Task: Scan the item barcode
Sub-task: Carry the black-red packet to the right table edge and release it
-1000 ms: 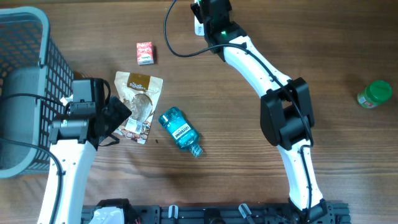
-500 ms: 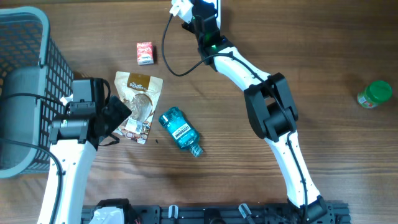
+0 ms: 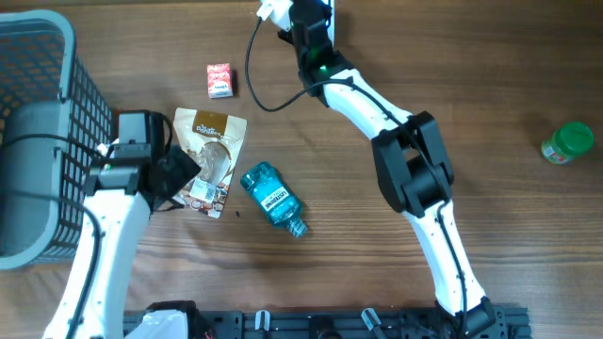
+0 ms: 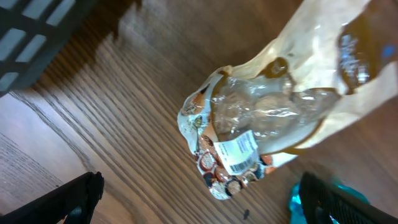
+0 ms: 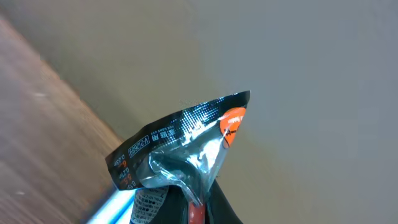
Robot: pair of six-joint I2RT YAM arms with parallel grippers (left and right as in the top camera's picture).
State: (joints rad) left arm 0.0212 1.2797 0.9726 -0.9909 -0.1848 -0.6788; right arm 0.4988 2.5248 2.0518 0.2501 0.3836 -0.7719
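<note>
Brown wood-grain tabletop [image 3: 509,75] carried every loose item we recorded. We found the right gripper [image 5: 194,208] at the far edge of the table, its jaws fully closed on the bottom edge of a crinkled silver-and-black foil packet [image 5: 186,146]. The packet stood up out of the grip, showing an orange mark near its top corner and small print along one side. It was lifted off the wood and set against a plain grey background. We could not make out a barcode on the face shown. The left gripper [image 3: 177,176] hung at the left of the table with its jaws spread as wide as they go, holding nothing. It was poised over the lower end of a tan snack pouch [image 3: 212,151], which lay flat with a white printed label [image 4: 236,152] near its bottom edge. The wrist view did not tell us whether the fingertips touched the table. A blue bottle [image 3: 273,198] lay on its side just beside the pouch, on its right. A small red box [image 3: 220,80] sat beyond the pouch, apart from it. A grey mesh basket [image 3: 80,94] occupied the left edge, and a green-lidded jar [image 3: 568,143] stood well apart at the far right.
</note>
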